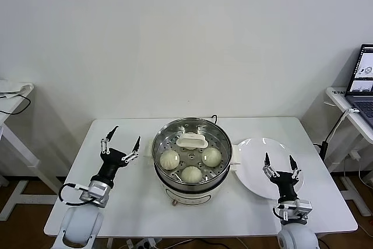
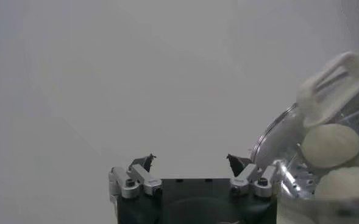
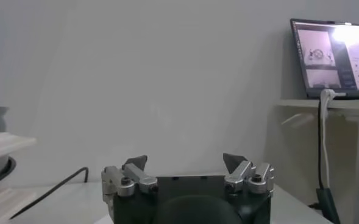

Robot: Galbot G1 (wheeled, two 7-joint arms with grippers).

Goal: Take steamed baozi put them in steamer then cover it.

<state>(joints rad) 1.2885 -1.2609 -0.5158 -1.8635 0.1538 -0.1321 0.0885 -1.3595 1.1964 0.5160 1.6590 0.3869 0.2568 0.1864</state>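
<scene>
no readable text — laptop screen (image 3: 333, 58) illegible

Left gripper (image 1: 123, 137) – right gripper (image 1: 278, 160) – agape

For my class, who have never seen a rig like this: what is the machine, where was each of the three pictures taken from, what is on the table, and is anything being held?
It is a robot with two arms. One picture looks down from its head; the other two come from cameras on its wrists. On the white table stands a shiny round steel steamer holding three cream-white dough buns, under a clear glass lid with a white handle. Beside it lies an empty flat white plate. The left gripper hovers left of the steamer, the right gripper over the plate. Both are open and hold nothing.
</scene>
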